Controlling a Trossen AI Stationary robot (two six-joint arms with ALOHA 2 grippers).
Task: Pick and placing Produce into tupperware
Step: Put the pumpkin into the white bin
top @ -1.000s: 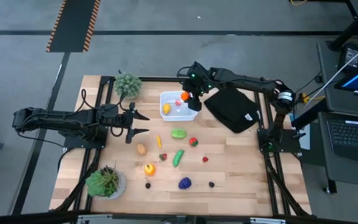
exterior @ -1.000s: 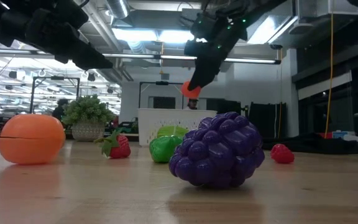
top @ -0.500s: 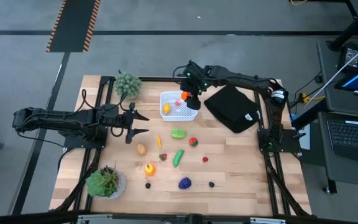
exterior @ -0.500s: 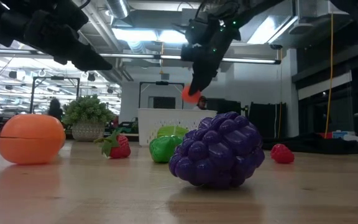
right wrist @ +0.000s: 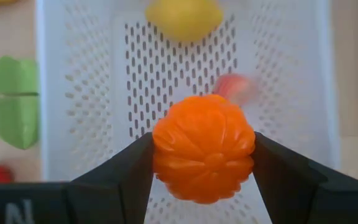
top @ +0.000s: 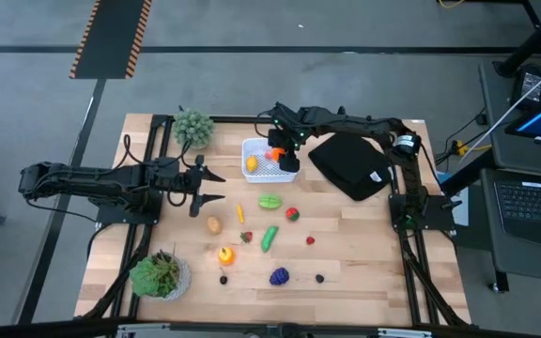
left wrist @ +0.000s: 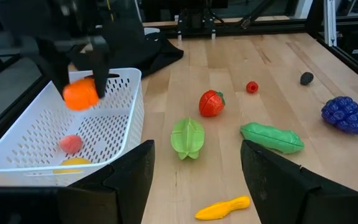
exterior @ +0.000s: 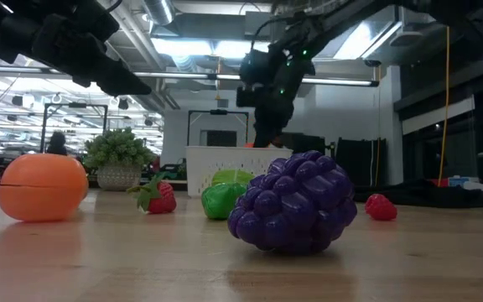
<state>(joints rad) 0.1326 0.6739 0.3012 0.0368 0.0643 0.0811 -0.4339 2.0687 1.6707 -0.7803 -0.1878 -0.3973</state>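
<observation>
Now right claw clamps orange pumpkin above white tub.

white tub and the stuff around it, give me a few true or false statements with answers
1. The right gripper holds an orange ribbed fruit above the white tub. True.
2. The tub is empty. False: a yellow piece and a small pink-red piece already lie in it.
3. The left gripper holds the purple grapes. False: its fingers are open and hold nothing, and the grapes lie on the table.
4. A black cloth lies beside the tub. True.
5. The green pod is inside the tub. False: it lies on the table.
</observation>
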